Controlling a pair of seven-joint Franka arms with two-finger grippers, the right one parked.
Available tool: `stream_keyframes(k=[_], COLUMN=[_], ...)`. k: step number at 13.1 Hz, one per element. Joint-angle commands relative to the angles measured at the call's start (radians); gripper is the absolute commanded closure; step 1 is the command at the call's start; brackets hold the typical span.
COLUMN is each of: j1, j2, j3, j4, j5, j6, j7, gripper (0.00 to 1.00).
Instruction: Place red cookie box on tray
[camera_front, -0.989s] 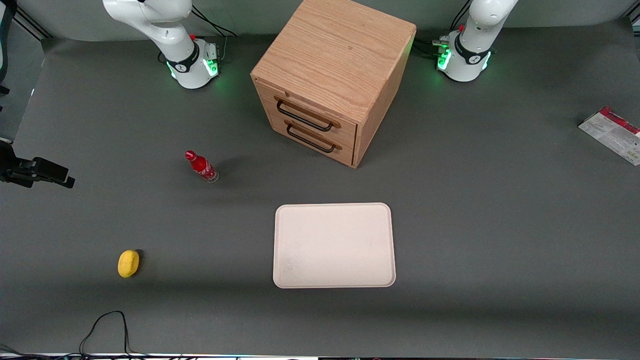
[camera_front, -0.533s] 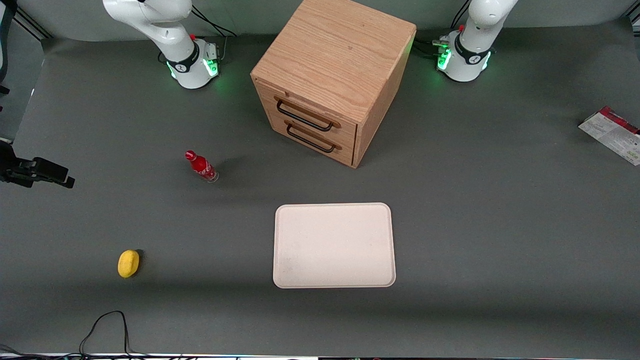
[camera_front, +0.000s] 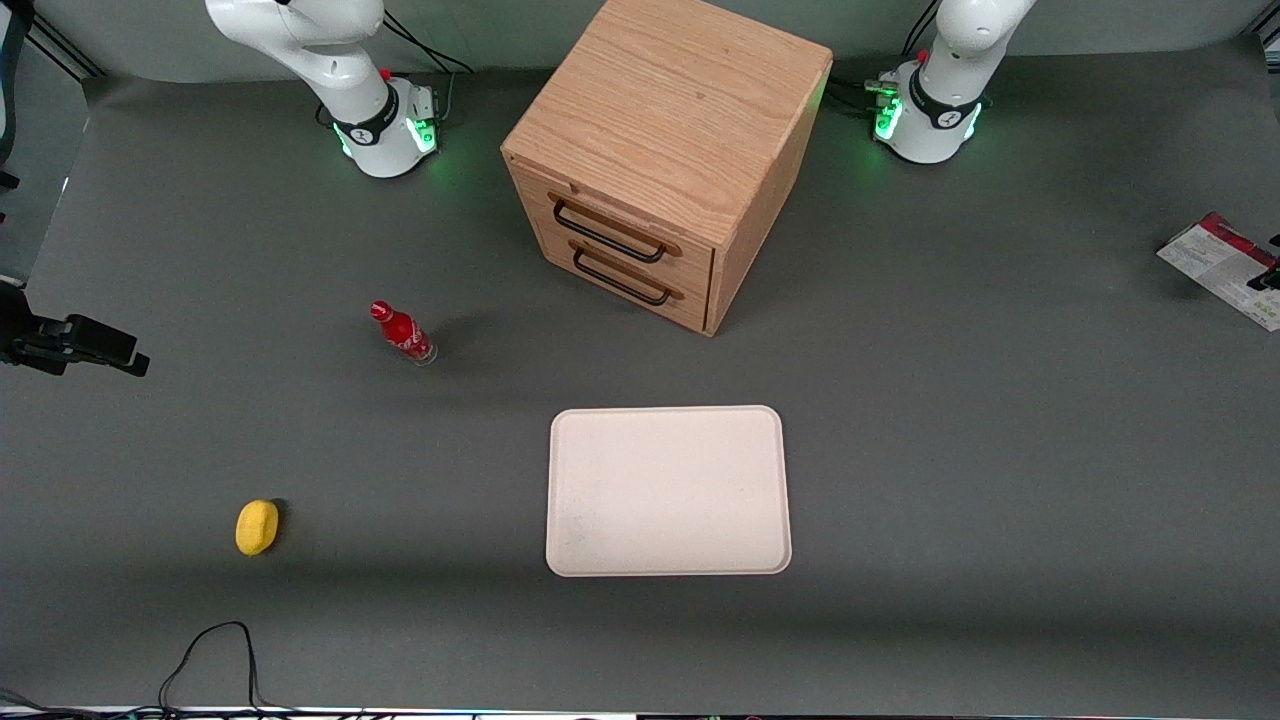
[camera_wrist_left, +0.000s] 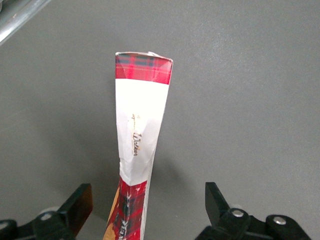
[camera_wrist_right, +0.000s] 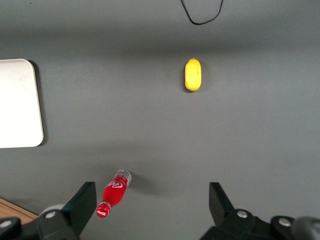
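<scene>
— While the claw (camera_wrist_left: 147, 210) hangs over the red cookie box (camera_wrist_left: 139, 145), which step is in hand?

— I judge it is the reach for the grasp. The fingers (camera_wrist_left: 77, 205) stand wide apart, one on each side of the box, and nothing is held yet.

— Where is the box?

— It lies on the grey desk (camera_front: 1000, 450) at the working arm's end, at the very edge of the front view, well apart from the tray (camera_front: 668, 490). The tray lies nearer to the front camera than the wooden drawer cabinet (camera_front: 660, 160).

— What does the next move call for?

— Probably to go lower, close on the broad faces, then lift and carry it a long way to the tray.

— How does the box look?

— It is thin and flat. The wrist view shows a white band with small print and dark red tartan ends. The front view shows a pale face with print.
</scene>
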Motion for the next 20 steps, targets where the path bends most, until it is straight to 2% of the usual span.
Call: stream_keyframes(k=[1,3,4,7,8,12,15,17,20], j1=[-0.008,-0.010,-0.010,-0.010,-0.010,-0.012,-0.012,-0.008,-0.012], j2=[0.006,0.017,0.020,0.024,0.024,0.021,-0.028,-0.071,-0.118], j3=[0.005,0.005,0.005,0.005,0.005,0.005,0.005,0.003,0.002], j4=[-0.001,-0.001,0.000,0.003,0.003,0.009,0.049,0.138,0.354], j5=[-0.011,-0.011,-0.011,-0.011,-0.009,-0.008,-0.006,-0.006,-0.009], j6=[0.008,0.009,0.011,0.009,0.009,0.002,-0.076,-0.231,-0.542], j7=[-0.006,-0.006,-0.006,-0.003,-0.001,0.005,0.051,0.056,0.056], gripper=[0.19,0.44,0.51,0.94,1.00,1.00,1.00,1.00,1.00])
